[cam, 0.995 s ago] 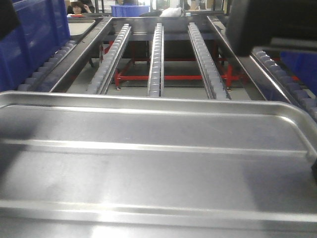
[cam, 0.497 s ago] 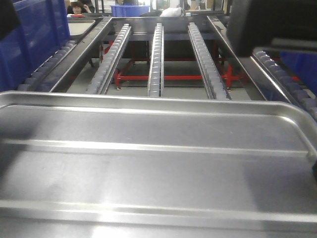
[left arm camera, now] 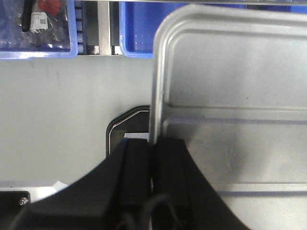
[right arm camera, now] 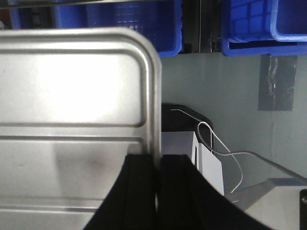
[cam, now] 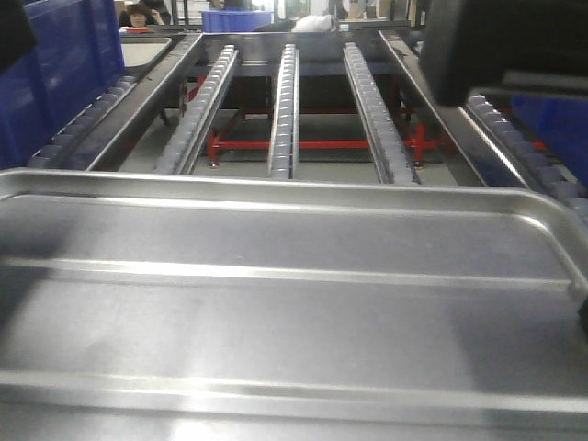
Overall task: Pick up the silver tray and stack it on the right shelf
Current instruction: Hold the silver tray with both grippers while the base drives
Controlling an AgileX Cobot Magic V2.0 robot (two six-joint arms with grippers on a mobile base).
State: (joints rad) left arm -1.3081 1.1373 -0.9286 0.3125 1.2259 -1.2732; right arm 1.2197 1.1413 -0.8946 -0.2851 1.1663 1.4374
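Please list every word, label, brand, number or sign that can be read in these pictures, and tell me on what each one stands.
No text can be read in any view.
White label on the bagged items in the blue bin, left wrist view: it carries dark printed marks, too small and blurred to read.
Silver tray: no marking shows on it.
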